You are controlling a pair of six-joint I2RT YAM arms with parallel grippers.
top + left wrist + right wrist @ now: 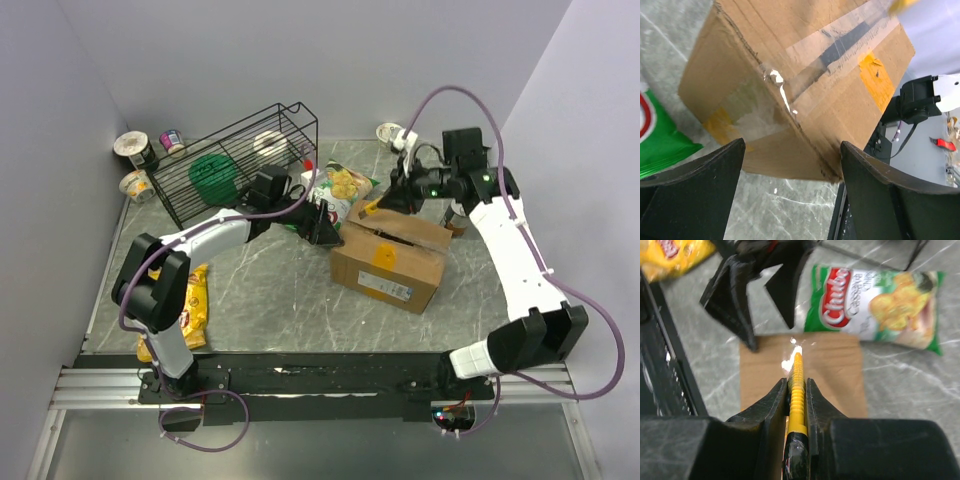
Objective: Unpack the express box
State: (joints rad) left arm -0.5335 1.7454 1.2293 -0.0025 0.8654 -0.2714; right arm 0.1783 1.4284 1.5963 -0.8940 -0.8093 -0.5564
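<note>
The express box (388, 264) is a brown carton with tape along its top seam and an orange sticker, lying mid-table. My left gripper (325, 225) is open at the box's left end; in the left wrist view its fingers (695, 195) flank the box's corner (800, 85) without touching it. My right gripper (392, 198) is shut on a yellow ribbed cutter (796, 382). The cutter's tip is in the air above the box. The box's flaps look closed.
A green chip bag (345, 186) lies just behind the box, also in the right wrist view (875, 305). A yellow chip bag (195, 300) lies front left. A black wire basket (240, 160) stands back left beside several cups (133, 148). A tape roll (392, 133) sits at the back.
</note>
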